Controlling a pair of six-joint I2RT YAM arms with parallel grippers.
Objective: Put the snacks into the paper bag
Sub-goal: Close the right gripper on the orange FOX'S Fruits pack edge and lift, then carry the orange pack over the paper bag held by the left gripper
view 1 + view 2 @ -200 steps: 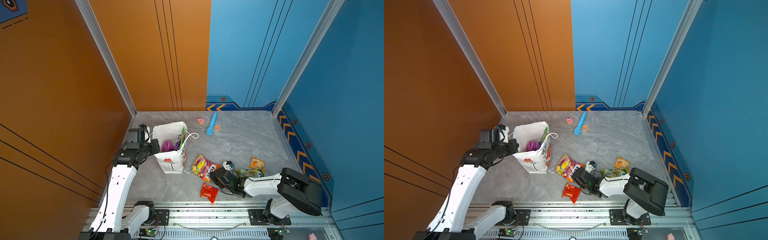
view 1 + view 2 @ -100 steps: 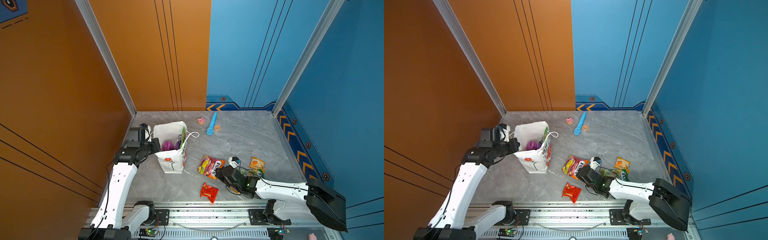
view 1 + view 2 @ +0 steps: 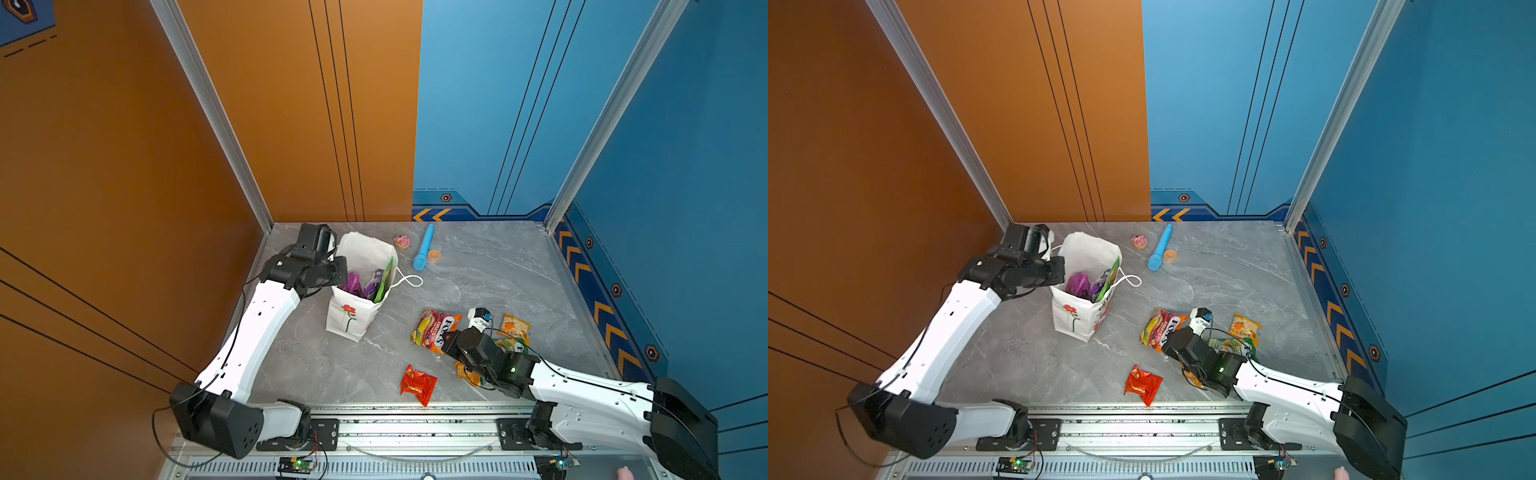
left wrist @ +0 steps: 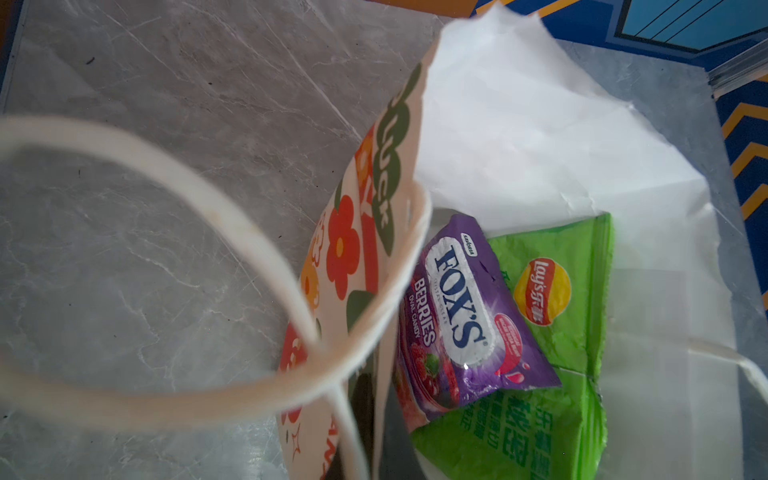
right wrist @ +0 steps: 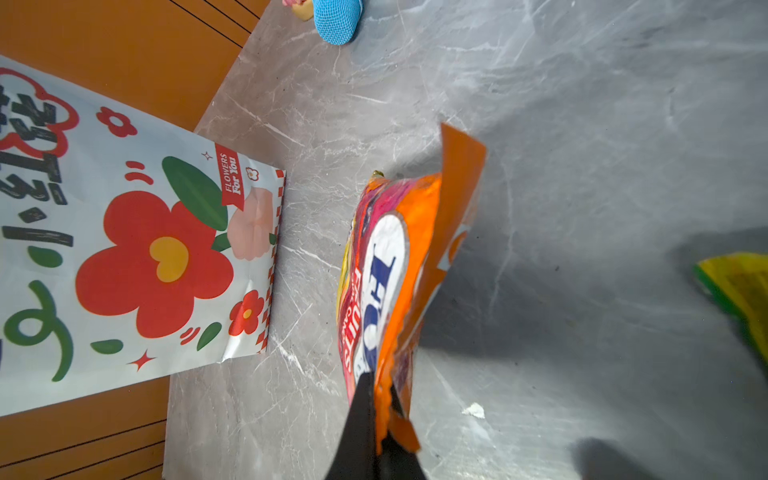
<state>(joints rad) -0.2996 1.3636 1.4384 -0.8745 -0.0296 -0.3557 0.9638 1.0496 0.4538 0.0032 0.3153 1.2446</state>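
Note:
The white paper bag (image 3: 353, 320) (image 3: 1075, 316) with red flowers stands upright at the left. My left gripper (image 3: 338, 270) (image 4: 380, 399) is shut on its rim, a jaw on each side of the wall. Inside lie a purple FOX'S packet (image 4: 461, 307) and a green chip bag (image 4: 557, 332). My right gripper (image 3: 446, 343) (image 5: 380, 386) is shut on the edge of the orange FOX'S packet (image 3: 434, 330) (image 5: 386, 266), right of the bag. A red packet (image 3: 417, 384), a small orange packet (image 3: 515, 326) and a green packet (image 3: 1229, 345) lie on the table.
A blue tube (image 3: 424, 247), a pink cake toy (image 3: 402, 241) and an orange ring (image 3: 434, 256) lie near the back wall. The orange wall runs close behind the left arm. A metal rail (image 3: 415, 428) borders the front edge. The bag's cord handle (image 3: 409, 280) sticks out above the table.
My right gripper has carried the orange FOX'S packet a little to the right, and the right arm has stretched out low. The left gripper has stayed on the bag's rim.

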